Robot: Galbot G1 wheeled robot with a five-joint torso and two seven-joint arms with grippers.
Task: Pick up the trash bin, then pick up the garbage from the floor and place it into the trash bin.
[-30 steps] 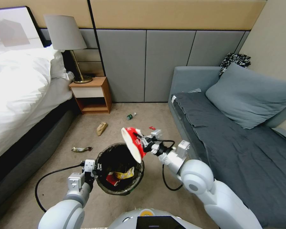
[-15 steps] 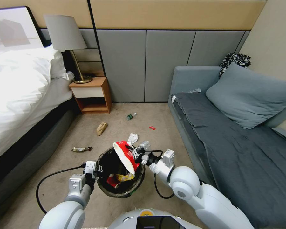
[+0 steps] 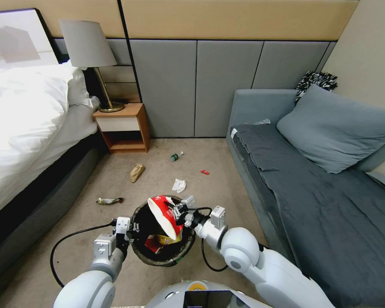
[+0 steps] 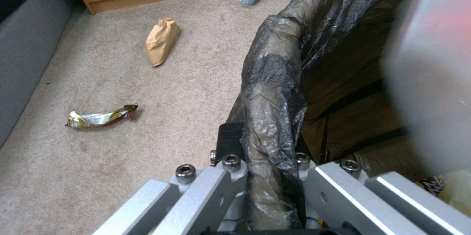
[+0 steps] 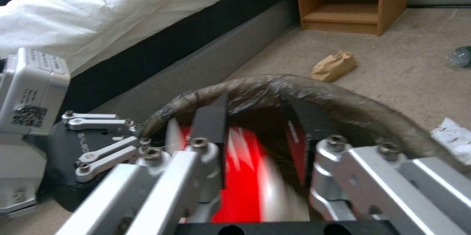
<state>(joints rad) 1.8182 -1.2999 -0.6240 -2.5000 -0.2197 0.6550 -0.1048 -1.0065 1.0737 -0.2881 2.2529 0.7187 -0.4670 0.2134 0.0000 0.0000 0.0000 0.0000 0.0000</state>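
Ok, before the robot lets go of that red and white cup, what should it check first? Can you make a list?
1. Left gripper pinching the trash bin rim: ok, its fingers clamp the bag-lined edge.
2. Right gripper releasing the red and white cup: ok, fingers are opening.
3. Cup above the bin's opening: ok, it hangs tilted over the mouth, not past the rim.
4. Room inside the bin: ok, just a yellow wrapper and a red one at the bottom.
5. Cup will drop free of the fingers: cannot tell.
6. Floor cleaned: not ok; white paper wad, tan paper bag, small bottle and a foil wrapper lie on the carpet.
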